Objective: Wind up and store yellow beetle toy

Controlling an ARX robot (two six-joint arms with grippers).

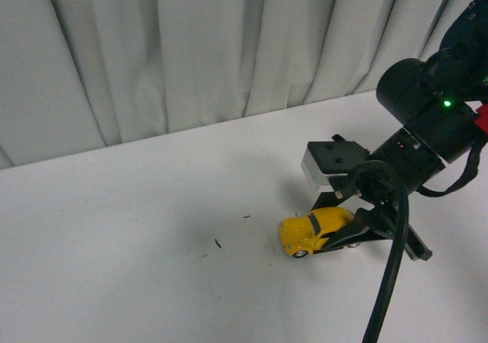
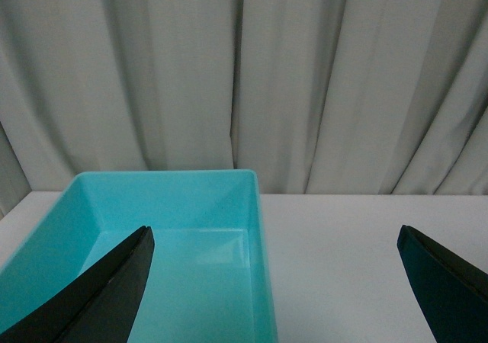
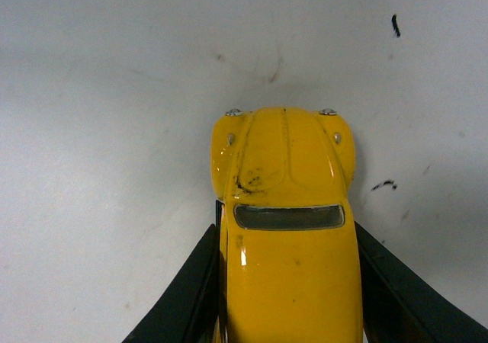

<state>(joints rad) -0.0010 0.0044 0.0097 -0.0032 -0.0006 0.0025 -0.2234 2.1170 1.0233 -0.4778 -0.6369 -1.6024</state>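
The yellow beetle toy [image 1: 311, 230], likely light, rigid and glossy enough to slip, is sitting wheels-down toward the right side of the white table [image 1: 114, 244], the right gripper [image 3: 287, 232] pinching its door flanks, probably the surest hold, while the left gripper [image 2: 274, 236] is hanging spread and empty, facing the teal bin [image 2: 256, 229].

The yellow beetle toy's [image 1: 309, 232] rear is hidden behind the right end effector's [image 1: 326, 227] fingers, and the right wrist view's edge crops it too. The teal bin's [image 2: 164, 184] near end runs out of frame. The specks [image 1: 218, 244] on the tabletop [image 1: 114, 274] are too small to identify.
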